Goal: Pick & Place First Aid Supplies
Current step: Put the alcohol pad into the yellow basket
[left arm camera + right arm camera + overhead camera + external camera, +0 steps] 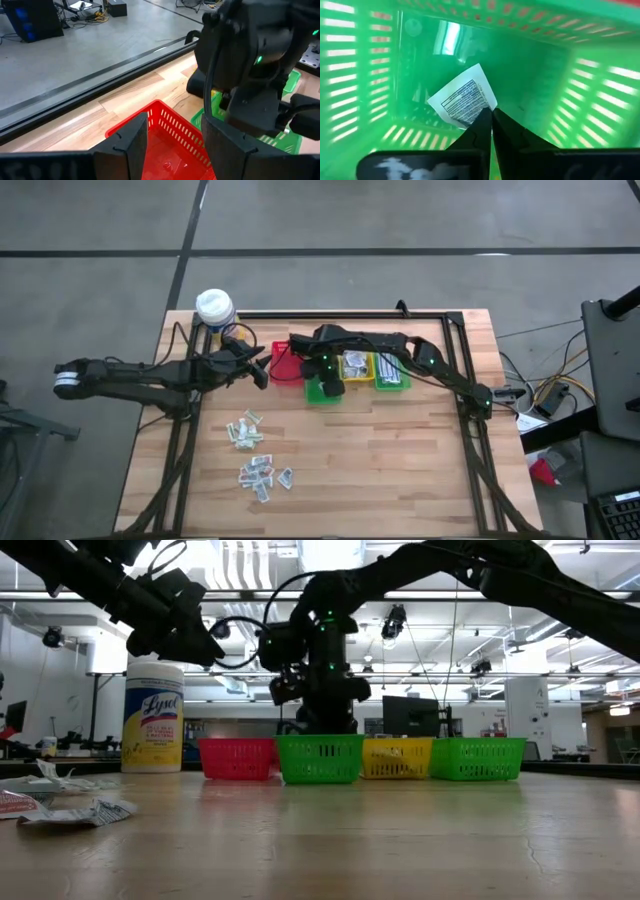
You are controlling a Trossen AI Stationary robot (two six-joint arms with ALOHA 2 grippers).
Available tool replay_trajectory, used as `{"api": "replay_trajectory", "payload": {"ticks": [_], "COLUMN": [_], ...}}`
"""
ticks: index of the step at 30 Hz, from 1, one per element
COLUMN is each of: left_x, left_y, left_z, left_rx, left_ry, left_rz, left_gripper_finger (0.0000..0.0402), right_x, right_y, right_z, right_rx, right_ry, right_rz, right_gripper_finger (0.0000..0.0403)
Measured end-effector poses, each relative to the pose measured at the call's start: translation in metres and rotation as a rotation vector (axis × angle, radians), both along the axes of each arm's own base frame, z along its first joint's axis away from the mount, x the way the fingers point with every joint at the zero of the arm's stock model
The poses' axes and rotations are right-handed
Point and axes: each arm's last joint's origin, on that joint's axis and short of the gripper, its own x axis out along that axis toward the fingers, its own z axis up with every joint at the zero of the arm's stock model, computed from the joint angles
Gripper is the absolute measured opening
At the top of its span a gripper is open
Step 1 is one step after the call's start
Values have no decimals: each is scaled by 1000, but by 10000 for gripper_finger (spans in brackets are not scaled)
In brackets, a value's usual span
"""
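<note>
Overhead down, low level; both share bins (345, 375)

Bright overhead ceiling lights, backlit dark arms

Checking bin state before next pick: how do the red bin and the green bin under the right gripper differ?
The red bin sits below the open left gripper; its floor shows no white packet. The green bin has the right gripper down inside it, shut on a white printed packet. In the low view the green bin stands nearer the camera than the red one. Both are small slotted plastic baskets.
</note>
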Motion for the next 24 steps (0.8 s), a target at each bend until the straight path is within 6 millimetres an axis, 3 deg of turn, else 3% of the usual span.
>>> {"api": "replay_trajectory", "payload": {"ticks": [9, 19, 24], "left_x": [0, 0, 0], "left_y": [0, 0, 0], "left_z": [0, 0, 0], "left_rx": [5, 23, 26], "left_ry": [4, 21, 24], "left_rz": [-3, -12, -13], "left_gripper_finger": [181, 181, 181], "right_x": [1, -25, -41], "right_y": [-1, -8, -21], "right_z": [50, 101, 113], "right_rx": [-35, -226, -253], "right_ry": [-73, -73, -24], "right_rz": [-60, -202, -301], "right_gripper_finger": [8, 8, 8]}}
